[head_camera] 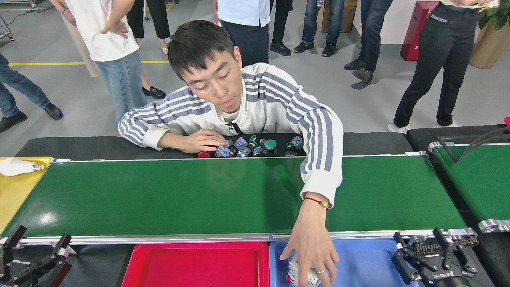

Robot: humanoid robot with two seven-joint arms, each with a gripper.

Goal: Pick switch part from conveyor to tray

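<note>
The conveyor (179, 195) has a dark-green belt in a silver frame. Below it sit a red tray (199, 265) and a blue tray (358, 259); the part (297, 275) in the blue one is white. The person's sweater (279, 107) is off-white with grey-blue stripes, and a red cord (316, 201) circles the wrist. The switch parts (251, 147) behind the belt are green, red, blue and black. Both grippers are black. At far left lies a yellow surface (12, 191).

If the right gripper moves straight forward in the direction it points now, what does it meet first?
Likely the silver frame rail of the conveyor, just beyond the right gripper. Past that, bare green belt. Depth is unclear, so it may pass above the rail.
</note>
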